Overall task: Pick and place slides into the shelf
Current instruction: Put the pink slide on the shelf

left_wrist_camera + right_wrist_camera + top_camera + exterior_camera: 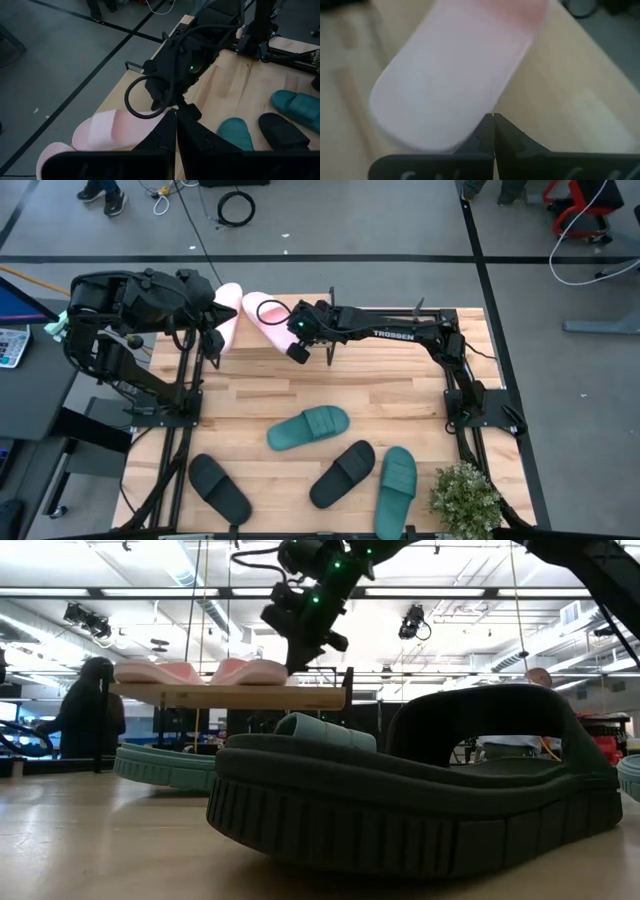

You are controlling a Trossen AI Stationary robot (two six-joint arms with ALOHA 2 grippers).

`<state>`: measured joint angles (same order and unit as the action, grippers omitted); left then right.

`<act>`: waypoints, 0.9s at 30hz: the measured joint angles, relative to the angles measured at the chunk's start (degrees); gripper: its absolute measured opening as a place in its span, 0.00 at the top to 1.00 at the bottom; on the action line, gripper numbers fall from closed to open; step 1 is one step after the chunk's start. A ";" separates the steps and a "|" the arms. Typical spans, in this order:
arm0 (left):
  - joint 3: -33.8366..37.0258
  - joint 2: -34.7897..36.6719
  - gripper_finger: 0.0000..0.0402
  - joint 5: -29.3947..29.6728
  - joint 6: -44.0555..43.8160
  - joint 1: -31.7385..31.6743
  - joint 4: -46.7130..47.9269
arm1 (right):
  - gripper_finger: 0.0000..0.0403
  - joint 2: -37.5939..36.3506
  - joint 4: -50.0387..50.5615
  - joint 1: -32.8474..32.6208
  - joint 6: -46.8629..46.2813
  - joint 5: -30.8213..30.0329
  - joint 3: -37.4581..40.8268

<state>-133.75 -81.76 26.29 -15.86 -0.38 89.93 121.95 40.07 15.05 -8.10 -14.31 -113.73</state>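
Two pale pink slides lie side by side, soles down, on the shelf at the table's far edge; in the low view they are the slides on its plank. My right gripper is shut, with its tips at the end of the right pink slide. My left gripper is shut and hangs over the shelf's left end beside the left pink slide. Two teal slides and two black slides lie on the table. My right gripper points down at the shelf with its shut fingertips right at the rounded end of the right pink slide. I cannot tell whether they touch it. The slide lies flat on the plank.
A potted plant stands at the near right corner. Black frame posts run along both table sides. A black slide fills the low view's foreground. People show in the room behind.
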 joint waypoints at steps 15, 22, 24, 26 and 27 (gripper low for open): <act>0.00 0.00 0.96 0.00 -0.04 -0.02 -0.02 | 1.00 -0.69 -4.25 -0.92 5.64 -6.46 0.00; 0.02 0.00 0.96 0.00 0.33 -0.02 0.02 | 1.00 -4.87 11.07 -0.97 7.19 -3.14 -0.09; 0.02 0.00 0.95 -0.03 1.21 0.00 0.02 | 1.00 -5.77 12.70 -0.96 8.69 -1.04 -0.09; 0.02 0.00 0.94 0.00 1.51 -0.01 0.03 | 1.00 -6.12 12.46 -0.65 9.73 2.84 -0.11; 0.02 0.00 0.94 0.00 1.51 -0.02 0.04 | 1.00 -6.12 11.97 -0.45 9.88 5.02 -0.11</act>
<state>-133.73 -81.76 26.28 -14.35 -0.40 89.97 115.83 52.05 14.61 1.78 -9.29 -113.84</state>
